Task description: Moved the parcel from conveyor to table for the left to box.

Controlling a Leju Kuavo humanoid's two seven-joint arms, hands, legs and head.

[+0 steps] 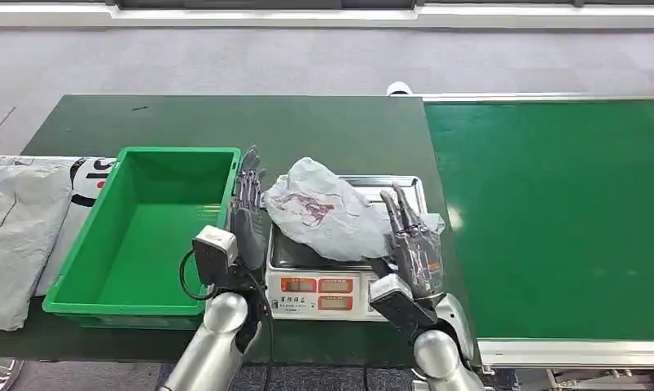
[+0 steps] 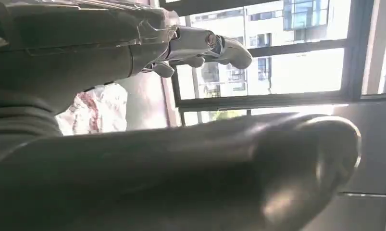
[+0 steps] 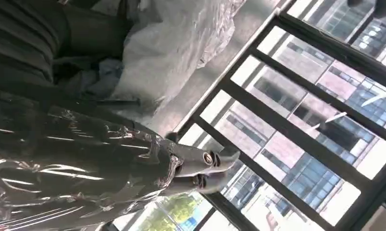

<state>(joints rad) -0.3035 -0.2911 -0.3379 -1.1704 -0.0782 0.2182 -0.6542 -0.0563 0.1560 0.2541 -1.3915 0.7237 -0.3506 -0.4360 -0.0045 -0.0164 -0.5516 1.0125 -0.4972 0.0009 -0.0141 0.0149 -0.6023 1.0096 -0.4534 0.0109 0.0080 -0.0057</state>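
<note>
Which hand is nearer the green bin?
Left. The left hand sits right beside the green bin, its fingers upright; the right hand is beyond the parcel.

We see two silver arms with rounded metal joints, a grey box at each wrist, a black cable looping beside the left hand (image 1: 248, 218), and dark, glossy fingers on the right hand (image 1: 413, 236).

I can read nothing for certain: the red print on the parcel (image 1: 323, 208) and the scale (image 1: 319, 295) front's small characters are too blurred.
</note>
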